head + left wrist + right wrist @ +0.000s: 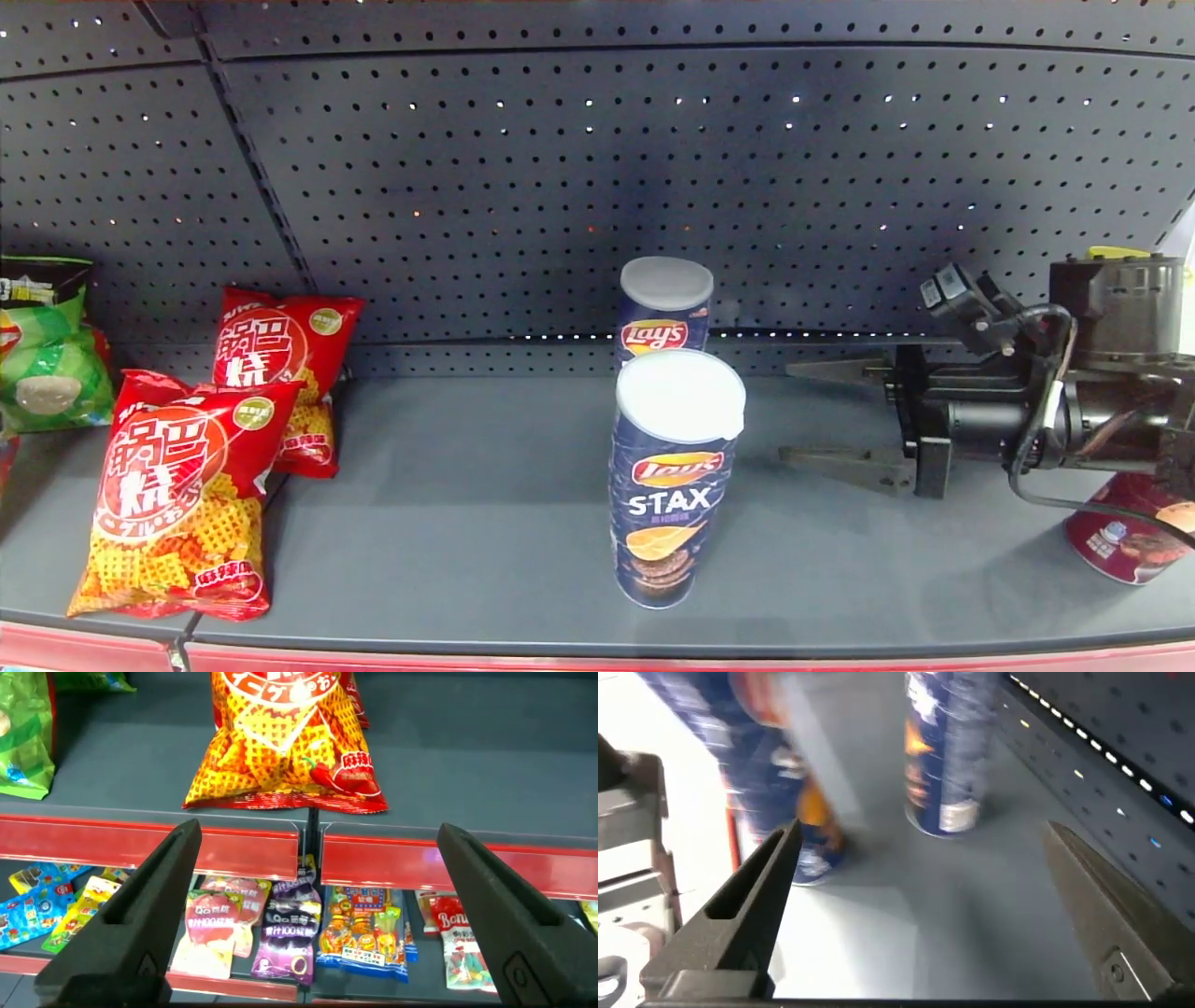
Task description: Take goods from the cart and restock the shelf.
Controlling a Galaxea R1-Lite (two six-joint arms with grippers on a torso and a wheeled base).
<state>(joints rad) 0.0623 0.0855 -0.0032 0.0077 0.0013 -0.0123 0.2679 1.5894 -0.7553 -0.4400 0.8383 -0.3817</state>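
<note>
Grey shelf deck (448, 523), backed by dark pegboard (560, 187) and edged by a red rail (234, 849). Two blue chip cans (672, 485) upright just ahead of the right gripper (786, 411), untouched. Fingers spread wide, holding nothing. One red can (1130, 541) under that arm's wrist. Two red snack bags (177, 504) and one green bag (47, 364) well beyond the cans. Left gripper (320, 831) likewise splayed and empty, one red bag just past its tips.

1. front chip can (674, 485): a round logo, with white block lettering beneath.
2. rear chip can (665, 313): the same logo.
3. red snack bags (177, 504): large white characters in a circle.
</note>
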